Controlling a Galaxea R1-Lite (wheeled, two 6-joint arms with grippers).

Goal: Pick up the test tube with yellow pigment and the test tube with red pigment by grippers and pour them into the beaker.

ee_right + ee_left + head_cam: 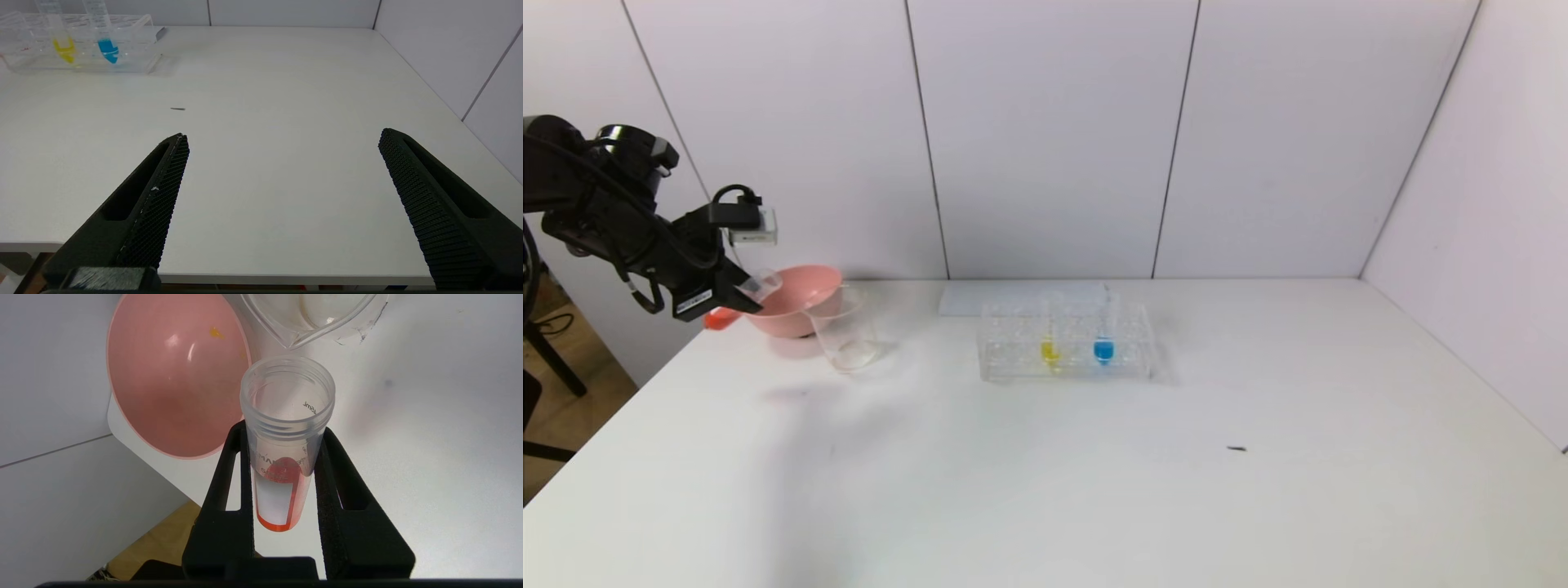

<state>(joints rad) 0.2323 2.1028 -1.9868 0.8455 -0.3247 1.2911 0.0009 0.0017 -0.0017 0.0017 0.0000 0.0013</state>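
My left gripper (743, 292) hangs at the table's far left edge, shut on the test tube with red pigment (737, 304). The tube is tilted, its open mouth up against the pink bowl's left rim and its red-orange end low over the table edge. In the left wrist view the jaws of the left gripper (284, 430) clamp the red tube (286, 465) just under its threaded rim, and the liquid lies at its rounded bottom. The beaker (849, 335) (310, 314) stands just right of the bowl. The test tube with yellow pigment (1049, 347) (64, 45) stands in the rack. My right gripper (282, 139) is open over the table's near edge.
The pink bowl (796, 298) (175, 384) sits behind and left of the beaker. A clear tube rack (1135, 335) (135, 24) in the middle also holds a blue-liquid tube (1103, 347) (107, 45). A small dark speck (1236, 448) lies on the white table.
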